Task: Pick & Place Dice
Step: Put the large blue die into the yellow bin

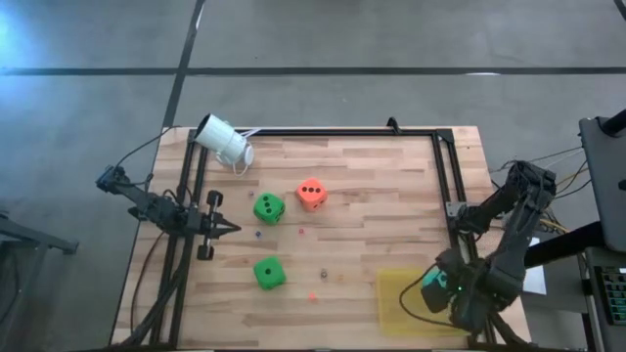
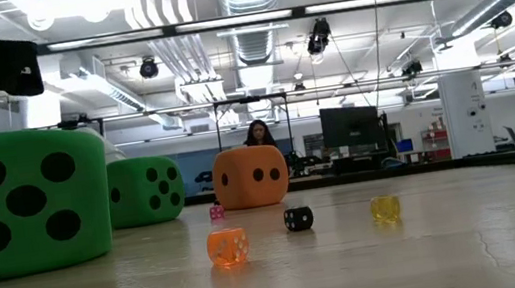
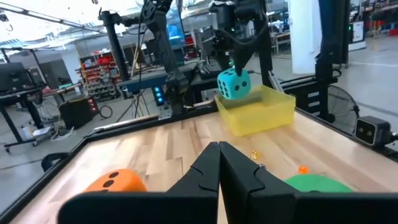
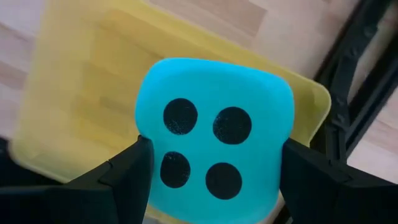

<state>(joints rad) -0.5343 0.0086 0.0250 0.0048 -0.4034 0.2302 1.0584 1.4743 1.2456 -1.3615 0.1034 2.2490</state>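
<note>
My right gripper [image 1: 437, 290] is shut on the teal die [image 4: 214, 140] above the yellow tray [image 1: 406, 305] at the table's near right corner. The left wrist view shows that die [image 3: 234, 84] hanging over the tray [image 3: 258, 113]. Two green dice [image 1: 269, 207] [image 1: 269, 273] and the orange-red die [image 1: 311, 195] each rest on one face on the wood, mid-table. My left gripper [image 1: 231, 230] is shut, level, at the table's left side, its tips pointing toward the dice and touching nothing. My right gripper pinches the teal die between its two fingers [image 4: 127, 174], which press on two opposite side faces [image 4: 146, 146]. The fingers come from above, pointing down. The die is lifted clear over the yellow tray [image 4: 74, 93], slightly tilted, its four-pip face toward the wrist camera.
A white cup [image 1: 225, 140] lies on its side at the far left corner. Tiny dice lie scattered on the wood: orange [image 2: 227, 246], black [image 2: 298, 219], yellow [image 2: 385, 209], pink [image 2: 217, 211]. A black frame [image 1: 445, 166] borders the table. A person sits in the room beyond.
</note>
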